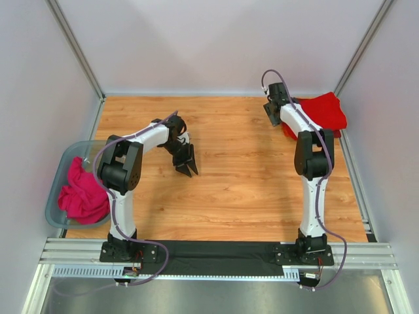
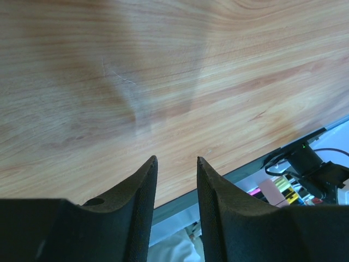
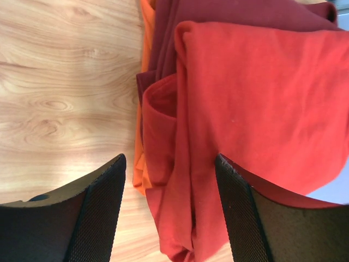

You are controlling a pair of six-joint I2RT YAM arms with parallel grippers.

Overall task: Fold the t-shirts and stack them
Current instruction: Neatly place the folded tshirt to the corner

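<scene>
A folded pile of t-shirts lies at the table's far right. The bright red t-shirt (image 1: 324, 110) is on top and covers about half of the right wrist view (image 3: 262, 98). The darker maroon t-shirt (image 3: 229, 13) lies under it, showing along its far edge. My right gripper (image 1: 270, 116) is open at the pile's left edge; in its wrist view (image 3: 169, 158) the jaws stand wide apart above a loose fold of the bright red t-shirt, holding nothing. My left gripper (image 1: 188, 169) is open and empty over bare wood at left centre, its jaws a narrow gap apart (image 2: 176, 159).
An orange cloth edge (image 3: 143, 164) shows under the pile's left side. A clear plastic bin (image 1: 60, 171) at the table's left edge holds a crumpled pinkish-red cloth (image 1: 82, 193). White walls enclose the wooden table (image 1: 249, 183); a metal rail runs along the near edge.
</scene>
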